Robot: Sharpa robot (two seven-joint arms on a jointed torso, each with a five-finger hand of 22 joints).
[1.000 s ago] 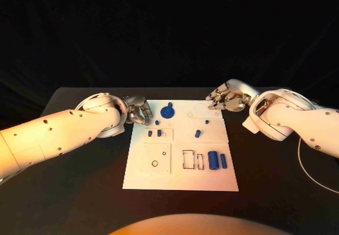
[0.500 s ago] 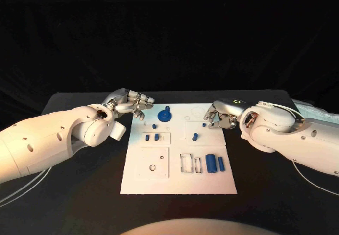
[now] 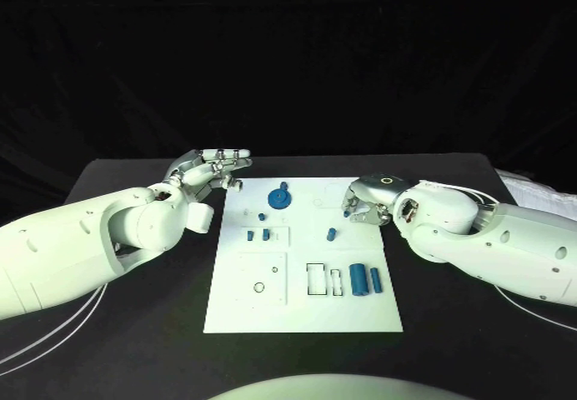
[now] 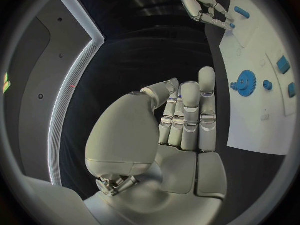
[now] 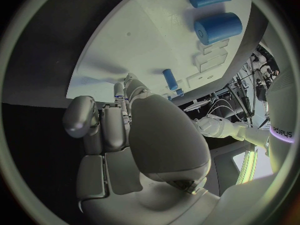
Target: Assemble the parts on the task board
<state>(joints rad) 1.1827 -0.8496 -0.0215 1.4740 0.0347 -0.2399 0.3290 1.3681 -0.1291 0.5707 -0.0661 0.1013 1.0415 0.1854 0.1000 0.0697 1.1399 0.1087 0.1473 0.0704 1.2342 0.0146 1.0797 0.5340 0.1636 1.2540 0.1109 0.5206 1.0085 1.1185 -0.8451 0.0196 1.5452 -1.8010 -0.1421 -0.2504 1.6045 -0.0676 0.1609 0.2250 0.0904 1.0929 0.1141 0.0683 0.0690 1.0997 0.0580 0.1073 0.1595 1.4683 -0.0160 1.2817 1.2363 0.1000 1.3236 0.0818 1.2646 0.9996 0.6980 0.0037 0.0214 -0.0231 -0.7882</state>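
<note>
My left hand [image 3: 214,169] hangs over the black table [image 3: 469,308] just off the far left corner of the task board [image 3: 301,308]; its fingers [image 4: 190,110] lie straight and close together and hold nothing. My right hand [image 3: 364,204] sits at the board's right edge near the far end, fingers curled down toward the plate. The head camera sees the hand plainly, but at the wrist the palm blocks the fingertips, so I cannot tell whether it grips anything. On the board I see the blue gear [image 3: 280,197] at the far end, a small peg [image 3: 331,234] in the middle and two cylinders [image 3: 359,277] at the near right. Against the picture a second ago, my left hand has risen and my right hand has come down toward the plate; the parts lie as before.
</note>
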